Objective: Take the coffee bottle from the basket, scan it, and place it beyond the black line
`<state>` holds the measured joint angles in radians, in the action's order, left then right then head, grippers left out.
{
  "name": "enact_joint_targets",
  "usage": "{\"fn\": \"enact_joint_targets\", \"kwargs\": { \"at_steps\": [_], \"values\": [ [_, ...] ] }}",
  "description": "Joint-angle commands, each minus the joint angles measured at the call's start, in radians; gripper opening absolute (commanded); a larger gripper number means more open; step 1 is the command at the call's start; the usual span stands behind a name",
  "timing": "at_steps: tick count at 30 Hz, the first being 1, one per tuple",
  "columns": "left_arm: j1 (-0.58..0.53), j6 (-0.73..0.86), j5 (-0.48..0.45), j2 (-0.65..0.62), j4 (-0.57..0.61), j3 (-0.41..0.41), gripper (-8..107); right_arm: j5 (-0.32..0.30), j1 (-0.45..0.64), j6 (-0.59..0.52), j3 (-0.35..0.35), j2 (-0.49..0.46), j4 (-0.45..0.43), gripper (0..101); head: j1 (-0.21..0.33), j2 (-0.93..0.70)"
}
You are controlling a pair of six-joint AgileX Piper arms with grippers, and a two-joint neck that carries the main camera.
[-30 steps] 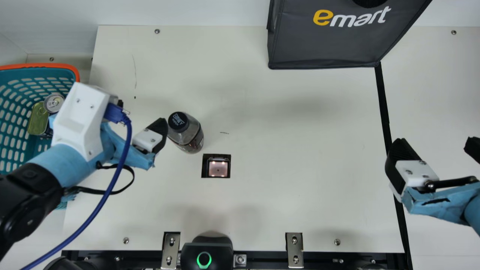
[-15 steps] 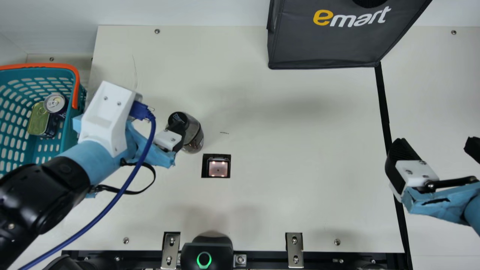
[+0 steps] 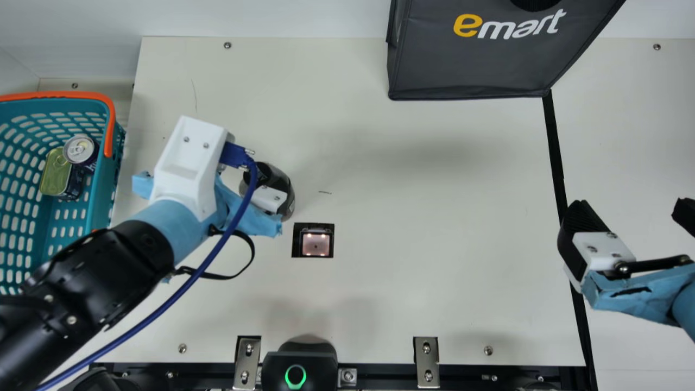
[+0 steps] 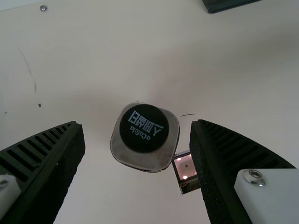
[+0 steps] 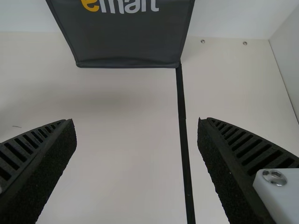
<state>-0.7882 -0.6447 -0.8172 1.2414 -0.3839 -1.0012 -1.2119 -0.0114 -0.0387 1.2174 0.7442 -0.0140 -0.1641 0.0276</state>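
Left gripper point(image 3: 270, 199): fingers spread, above the coffee bottle point(image 4: 145, 128), not yet around it. Bottle upright on table point(image 3: 412, 228), near scanner point(image 3: 315, 243). Cap: white lettering. Dark grey bag point(image 3: 467, 68): yellow-and-white lettering. Right gripper point(image 3: 635, 209): fingers spread, near black line point(image 3: 555, 149).
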Motion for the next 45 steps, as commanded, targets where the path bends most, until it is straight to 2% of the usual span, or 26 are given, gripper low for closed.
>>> {"fn": "enact_joint_targets", "kwargs": {
  "at_steps": [1,13,34,45],
  "values": [
    [-0.014,-0.031,-0.013,0.010,-0.013,-0.003,90,0.000,0.000,0.000,0.000,0.000,0.000,91,0.026,0.000],
    [-0.040,-0.131,-0.052,0.081,-0.066,-0.025,90,0.000,0.000,0.000,0.000,0.000,0.000,91,0.026,0.000],
    [-0.035,-0.214,-0.066,0.161,-0.049,-0.075,90,0.000,0.000,0.000,0.000,0.000,0.000,91,0.026,0.000],
    [-0.031,-0.226,-0.057,0.170,-0.039,-0.065,17,0.000,0.000,0.000,0.000,0.000,0.000,91,0.026,0.000]
  ]
}}
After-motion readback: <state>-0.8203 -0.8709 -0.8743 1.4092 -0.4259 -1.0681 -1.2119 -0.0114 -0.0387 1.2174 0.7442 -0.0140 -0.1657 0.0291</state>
